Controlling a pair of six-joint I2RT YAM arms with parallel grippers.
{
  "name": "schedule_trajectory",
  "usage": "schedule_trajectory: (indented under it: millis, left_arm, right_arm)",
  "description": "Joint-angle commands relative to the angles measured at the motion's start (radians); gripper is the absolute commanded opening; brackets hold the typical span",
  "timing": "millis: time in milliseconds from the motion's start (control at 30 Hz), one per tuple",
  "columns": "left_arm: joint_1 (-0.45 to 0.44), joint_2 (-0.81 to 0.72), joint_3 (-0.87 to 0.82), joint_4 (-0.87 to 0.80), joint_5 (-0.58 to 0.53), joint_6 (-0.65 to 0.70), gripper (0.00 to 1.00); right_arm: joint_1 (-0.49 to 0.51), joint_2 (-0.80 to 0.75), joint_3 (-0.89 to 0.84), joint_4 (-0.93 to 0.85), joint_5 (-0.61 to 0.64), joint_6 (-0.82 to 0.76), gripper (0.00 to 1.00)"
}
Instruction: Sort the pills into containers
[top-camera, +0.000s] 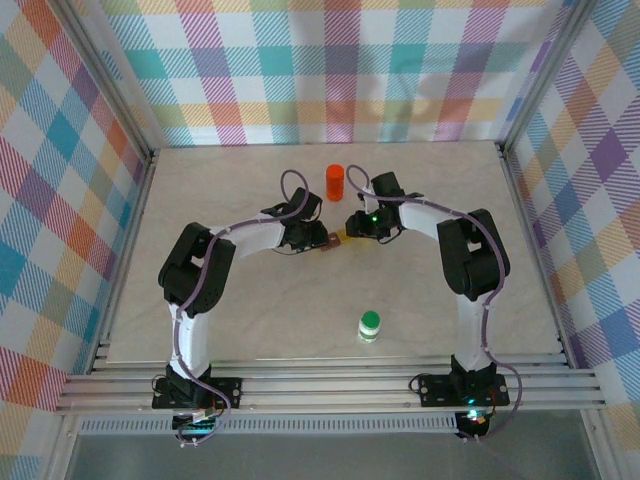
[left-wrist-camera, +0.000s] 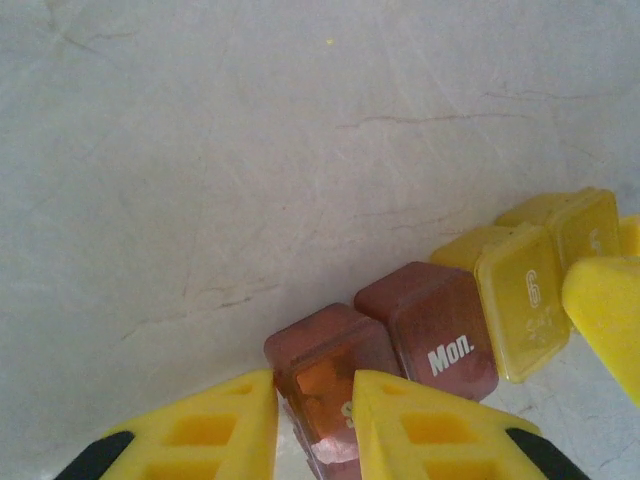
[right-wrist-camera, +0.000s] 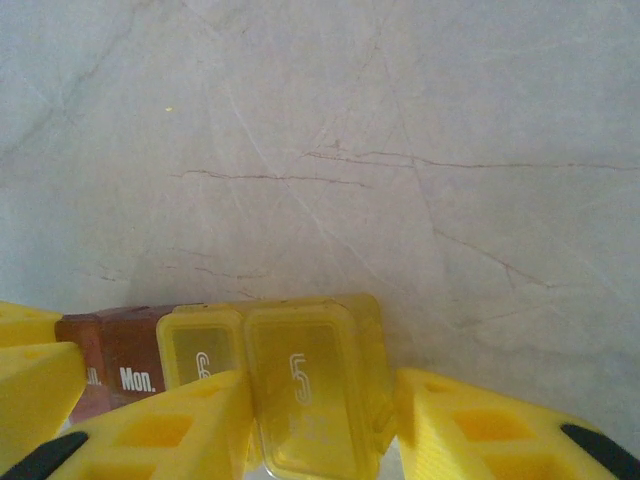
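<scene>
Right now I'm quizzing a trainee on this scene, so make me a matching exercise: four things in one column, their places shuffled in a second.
Things:
1. orange bottle
2. green-capped bottle
3. Mon. cell
4. cell 5

Places:
A. in the right gripper
B. far part of the table, beyond both grippers
C. near part of the table
D. beside the end cell that the left gripper clasps

Pairs: 1-B, 2-C, 3-D, 4-A
</scene>
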Motion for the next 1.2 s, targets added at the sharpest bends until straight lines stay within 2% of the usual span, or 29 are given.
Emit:
schedule_trajectory:
  millis: [0, 133, 267, 400, 567, 667, 867, 1000, 1167]
  left_arm:
    - [-0.002, 0.105, -0.023, -0.047, -0.003, 0.001, 0.25]
    - [0.001, 0.058, -0.001, -0.072, -0.029, 0.029, 0.25]
    - [0.001, 0.024, 0.056, -0.115, -0.032, 0.056, 0.26]
    - [0.001, -0.042, 0.083, -0.129, -0.057, 0.061, 0.32]
    - [0.002, -0.119, 0.115, -0.183, -0.083, 0.097, 0.36]
    - [0.001, -0.200, 0.080, -0.183, -0.094, 0.126, 0.40]
    - [-0.011, -0.353, -0.012, -0.170, -0.127, 0.204, 0.42]
    - [-0.015, -0.445, -0.118, -0.081, -0.149, 0.267, 0.43]
    - [-0.016, -0.493, -0.212, 0.048, -0.166, 0.323, 0.44]
  right_arm:
    - [0.008, 0.075, -0.008, -0.080, 0.047, -0.030, 0.42]
    - [0.008, 0.064, -0.016, -0.073, 0.041, -0.027, 0.43]
    - [0.008, 0.030, -0.053, -0.023, -0.024, 0.010, 0.43]
    - [0.008, -0.008, -0.085, 0.031, -0.075, 0.056, 0.43]
    - [0.008, -0.020, -0.067, 0.013, -0.060, 0.045, 0.45]
    - [0.008, -0.023, -0.043, -0.031, -0.053, -0.011, 0.47]
    - [0.008, -0.033, 0.000, -0.117, 0.060, -0.108, 0.50]
    - [0.004, -0.034, 0.010, -0.108, 0.092, -0.135, 0.50]
    - [0.001, -0.043, -0.001, -0.070, 0.071, -0.156, 0.50]
